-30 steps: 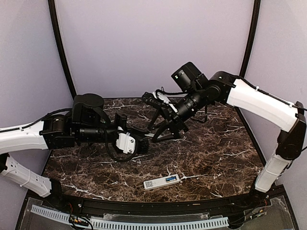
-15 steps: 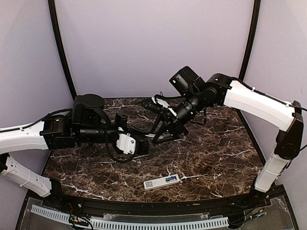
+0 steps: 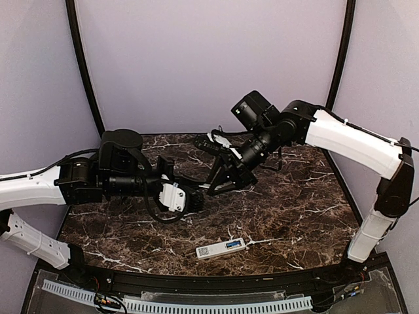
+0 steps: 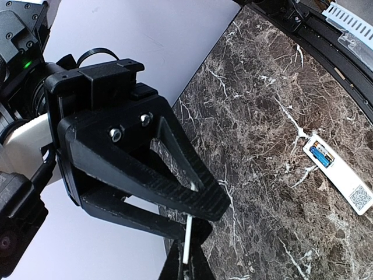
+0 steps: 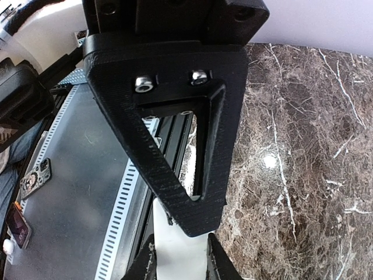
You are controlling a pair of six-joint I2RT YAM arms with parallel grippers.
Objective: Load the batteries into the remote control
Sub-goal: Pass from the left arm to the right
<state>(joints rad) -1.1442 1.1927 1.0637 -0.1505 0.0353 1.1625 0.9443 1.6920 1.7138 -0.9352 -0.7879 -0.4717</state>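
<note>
Squinting, I saw the left gripper (image 3: 199,195) pinched shut on a thin white plate (image 4: 187,236), mostly hidden; the right gripper (image 3: 211,190) flanked it narrowly, hold unclear. Well apart from both, the remote control (image 3: 221,248) lay on the worktop (image 3: 294,209), one blue battery (image 4: 321,155) inside.

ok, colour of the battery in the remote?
Blue battery, in the remote; clearest in left wrist view.

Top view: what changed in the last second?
The right pincer shifted slightly toward the left pincer and narrowed its jaws around the thin white flat plate; a firm grip is unclear. The left pincer stayed shut on that plate; the slim white remote control lay unmoved.
</note>
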